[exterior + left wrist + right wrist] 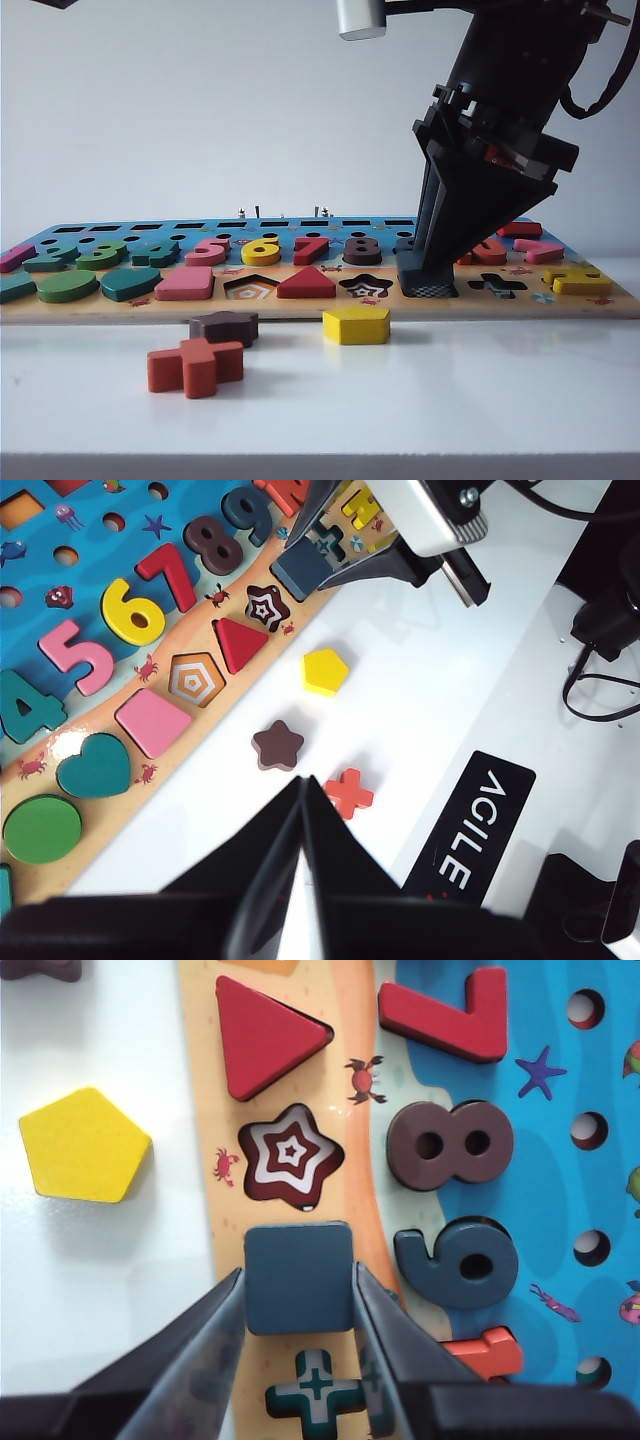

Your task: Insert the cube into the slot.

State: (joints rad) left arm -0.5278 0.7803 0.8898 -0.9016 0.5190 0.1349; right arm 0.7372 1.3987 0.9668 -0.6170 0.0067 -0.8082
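Right wrist view looks straight down on the right gripper [298,1305], its two dark fingers pressed against opposite sides of the cube [298,1277], a flat navy-charcoal square with rounded corners. The cube sits directly under the gripper and squarely over the slot, hiding it here; its edges run roughly parallel to the puzzle board's [200,1110] front edge, so there is no long axis to line up, only corners. The star-shaped cut-out [290,1155] lies just beside the cube on one side and the cross-shaped cut-out [317,1388] just beside it on the other. From the exterior view, the cube [415,264] stands above the slot [430,290], whose checkered floor shows under its near edge, so it appears raised or tilted rather than seated; what is left looks like a short drop straight down. The right arm is plainly the nearer one. The left gripper [298,825], fingers closed to a thin seam and holding nothing, hangs well apart over the white table [430,680], near the orange-red cross piece [348,792] and the brown star piece [277,744], with the yellow pentagon piece [325,670] beyond. Room around the slot is tight between its neighbours, yet the smooth tabletop in front is open.
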